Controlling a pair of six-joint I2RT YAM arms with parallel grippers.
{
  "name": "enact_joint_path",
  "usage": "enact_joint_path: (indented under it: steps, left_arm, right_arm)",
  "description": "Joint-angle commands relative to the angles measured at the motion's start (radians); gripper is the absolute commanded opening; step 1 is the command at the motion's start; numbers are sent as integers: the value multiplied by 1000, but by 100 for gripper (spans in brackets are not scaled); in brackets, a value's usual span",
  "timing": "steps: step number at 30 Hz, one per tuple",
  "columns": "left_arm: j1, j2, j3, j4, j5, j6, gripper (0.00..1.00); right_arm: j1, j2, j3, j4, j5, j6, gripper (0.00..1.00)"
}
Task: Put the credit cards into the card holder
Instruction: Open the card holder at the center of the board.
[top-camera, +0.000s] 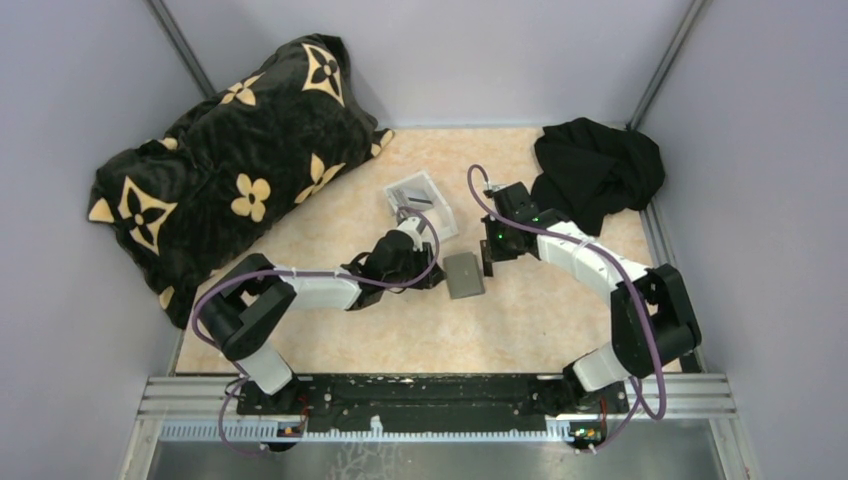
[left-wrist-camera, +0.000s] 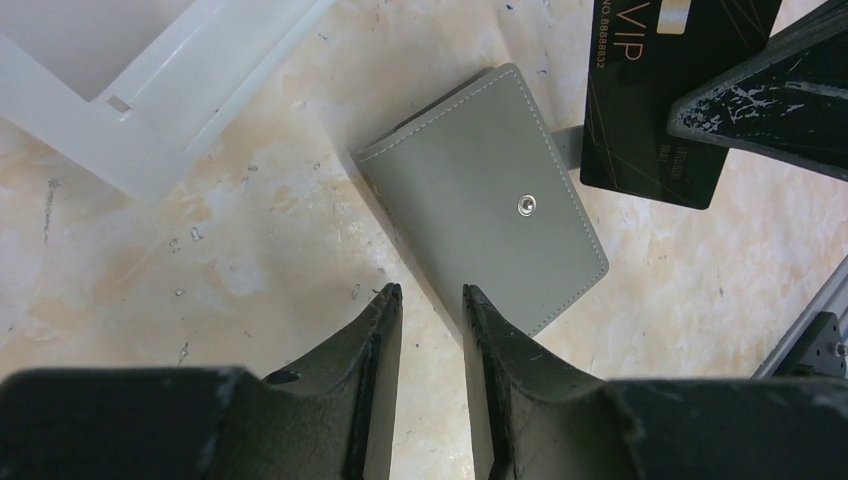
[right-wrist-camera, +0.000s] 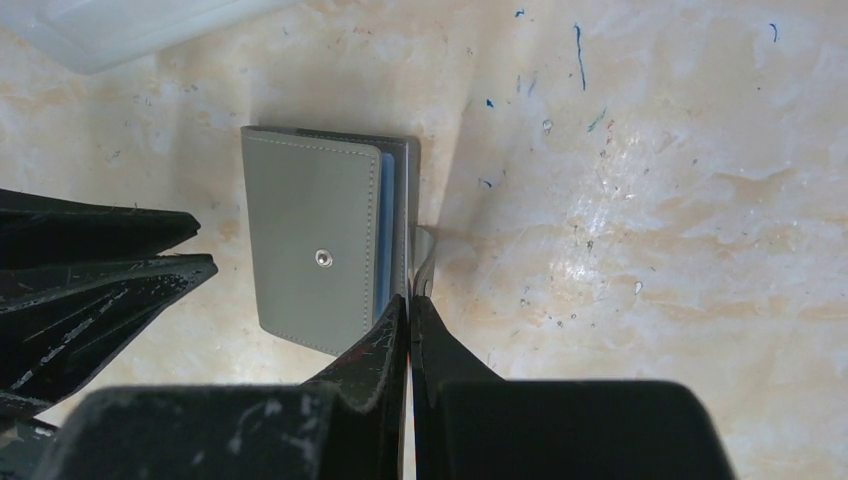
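Observation:
The card holder (top-camera: 464, 274) lies closed on the table, grey with a metal snap (left-wrist-camera: 524, 204). Its open side shows blue inside (right-wrist-camera: 387, 230). My right gripper (right-wrist-camera: 411, 298) is shut on a credit card (left-wrist-camera: 650, 100). That card is black with "VIP" lettering and is held on edge beside the holder's open side. My left gripper (left-wrist-camera: 432, 290) is open by a narrow gap at the holder's opposite edge, with nothing between its fingers. More credit cards (top-camera: 408, 196) lie in the white tray (top-camera: 443, 216).
A black cushion with gold flowers (top-camera: 230, 170) fills the back left. A black cloth (top-camera: 597, 170) is heaped at the back right. The tray's corner (left-wrist-camera: 150, 90) is close to my left gripper. A metal rail (top-camera: 430, 400) runs along the near edge.

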Motion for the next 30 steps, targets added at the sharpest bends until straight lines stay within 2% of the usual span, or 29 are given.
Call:
enact_joint_path:
  steps: [1, 30]
  left_arm:
    - [-10, 18, 25, -10, -15, 19, 35]
    - [-19, 37, 29, -31, -29, 20, 34]
  right_arm:
    - [7, 13, 24, 21, 3, -5, 0]
    - [-27, 28, -95, 149, -150, 42, 0]
